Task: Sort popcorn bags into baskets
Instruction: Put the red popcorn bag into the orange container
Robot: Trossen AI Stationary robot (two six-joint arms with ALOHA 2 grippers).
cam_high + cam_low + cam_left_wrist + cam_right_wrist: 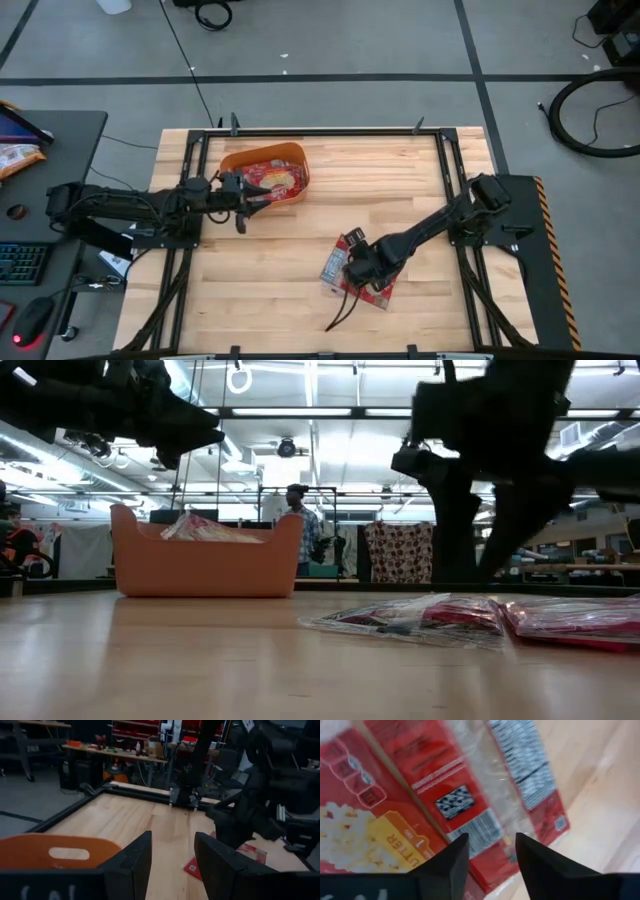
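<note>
A few red popcorn bags [333, 270] lie flat and overlapping on the table's near right part [425, 615]. In the right wrist view one shows its popcorn picture [360, 835] and another its barcode back [470, 805]. My right gripper [358, 268] is open, pointing down just above them [492, 857]. I see no touch. The orange basket [240, 160] stands at the far left with more red bags [272, 178] piled inside [205, 528]. My left gripper [245, 203] is open and raised at the basket's near edge [172, 865].
A black metal frame [330, 131] borders the wooden table. A dark cable [345, 310] hangs from my right arm's wrist near the loose bags. Bare wood spreads between basket and bags. A desk on the left holds a keyboard [20, 262] and a snack bag [15, 155]. A person [297, 520] stands in the room behind.
</note>
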